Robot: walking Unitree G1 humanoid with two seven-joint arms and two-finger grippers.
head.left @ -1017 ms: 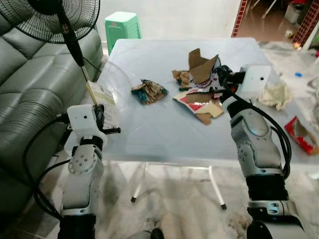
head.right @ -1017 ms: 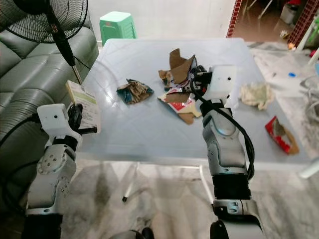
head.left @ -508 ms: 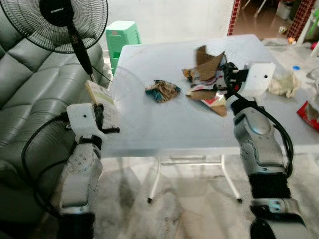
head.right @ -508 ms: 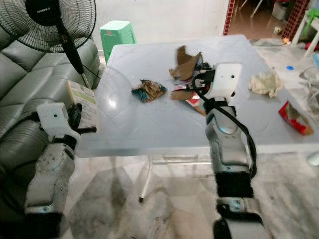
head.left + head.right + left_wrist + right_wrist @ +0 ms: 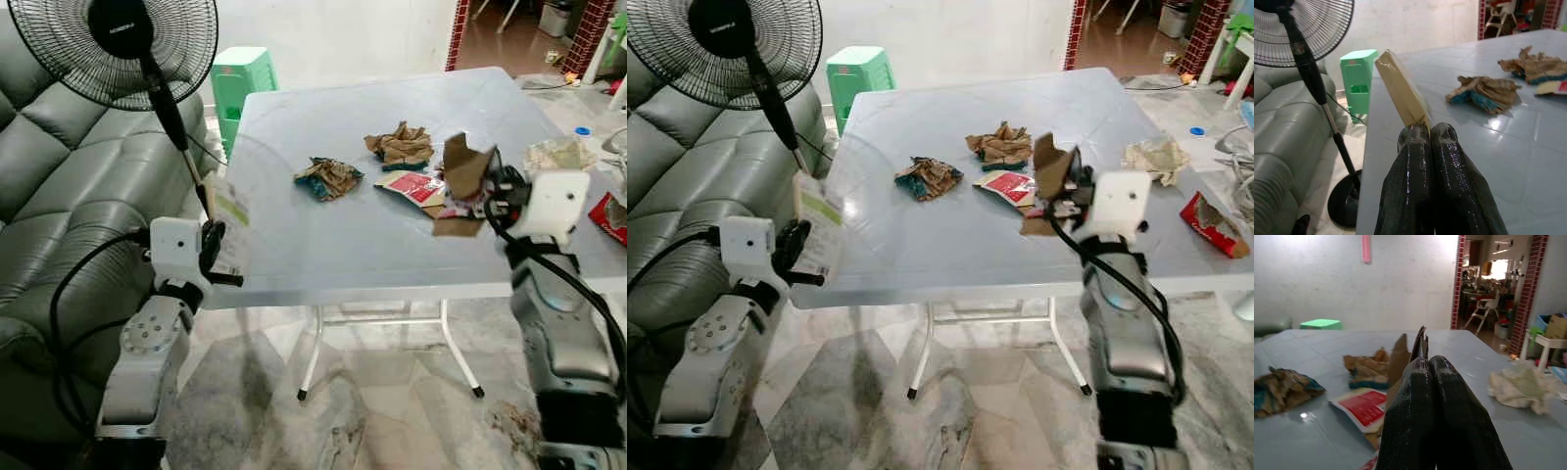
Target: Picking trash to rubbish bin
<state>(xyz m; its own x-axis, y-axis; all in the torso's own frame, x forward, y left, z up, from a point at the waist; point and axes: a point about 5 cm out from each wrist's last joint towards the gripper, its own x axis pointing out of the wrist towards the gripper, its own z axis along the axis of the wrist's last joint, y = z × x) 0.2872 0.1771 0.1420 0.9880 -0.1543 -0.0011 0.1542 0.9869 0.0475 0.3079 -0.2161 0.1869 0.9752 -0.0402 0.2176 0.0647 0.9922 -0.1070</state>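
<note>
Cardboard scraps (image 5: 462, 186) pinched in raised right end effector (image 5: 490, 193), seemingly above table (image 5: 323, 245) edge.

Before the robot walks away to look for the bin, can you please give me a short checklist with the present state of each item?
1. Left gripper shut on the flat carton: ok, its fingers pinch one edge.
2. Right gripper shut on the torn cardboard: ok, held above the table.
3. Nothing hanging loose from the cardboard: cannot tell, a red-and-white scrap sits below it.
4. Table cleared of trash: not ok; the crumpled wrapper, brown paper wad, red-and-white packet and crumpled tissue remain.
5. Rubbish bin located: cannot tell.
</note>
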